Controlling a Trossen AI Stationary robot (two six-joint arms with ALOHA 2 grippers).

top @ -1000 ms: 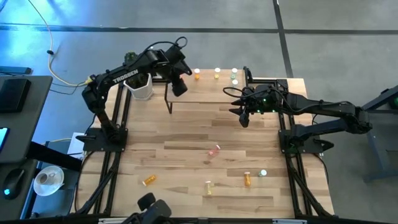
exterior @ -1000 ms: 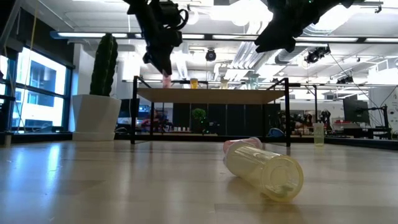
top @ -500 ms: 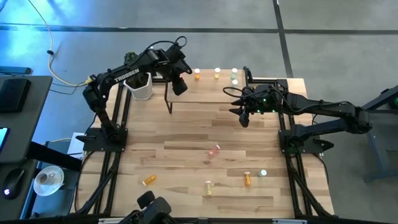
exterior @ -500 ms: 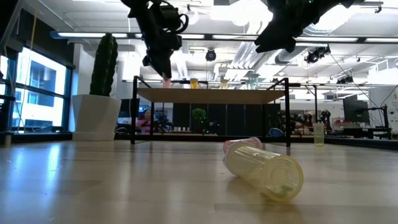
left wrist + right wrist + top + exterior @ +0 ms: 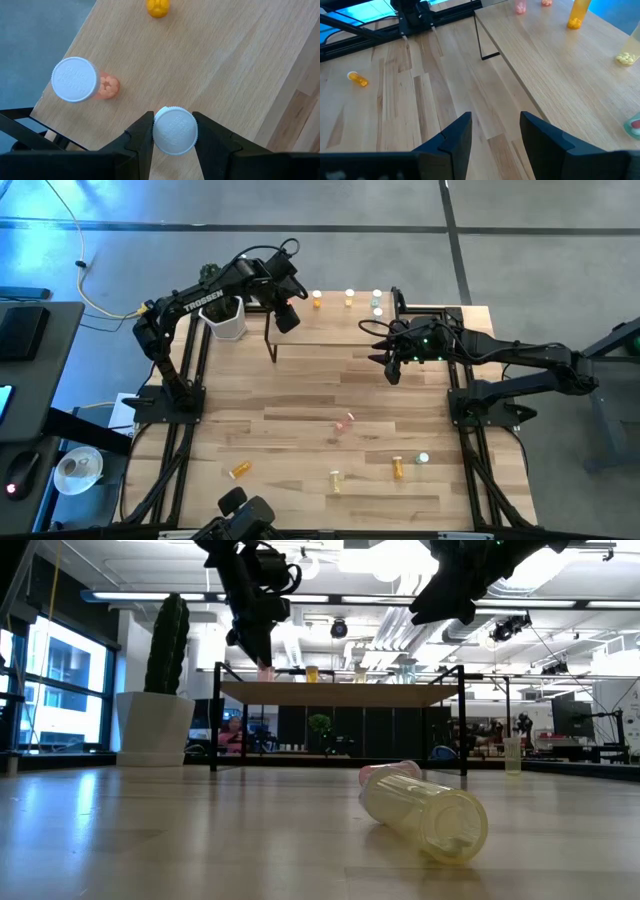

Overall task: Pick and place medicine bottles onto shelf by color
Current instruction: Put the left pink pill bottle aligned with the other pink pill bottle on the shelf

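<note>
The shelf (image 5: 340, 330) is a light-wood board on black legs at the table's far side. Several bottles stand on its far edge (image 5: 349, 299). My left gripper (image 5: 285, 317) is over the shelf's left end, shut on a pink-red bottle (image 5: 266, 670) with a white cap (image 5: 174, 130). An orange-pink bottle (image 5: 75, 79) stands beside it on the board. My right gripper (image 5: 391, 370) is open and empty, in the air off the shelf's near right corner. More bottles lie on the tabletop: pink (image 5: 346, 420), orange (image 5: 240, 470), yellow (image 5: 335, 479), orange (image 5: 398, 468), green (image 5: 423, 458). My left gripper pinches the bottle just under its white cap (image 5: 174, 131) between its two fingers (image 5: 142, 137), coming from above and pointing down. The bottle is upright below the fingers, its base at the level of the shelf top (image 5: 300, 688). Whether it rests on the board, I cannot tell.
A white pot with a cactus (image 5: 225, 320) stands just left of the shelf, close to my left arm. In the low view a yellow bottle (image 5: 425, 815) lies near the camera with a pink one (image 5: 390, 772) behind it. Bare wood lies between the shelf and the loose bottles.
</note>
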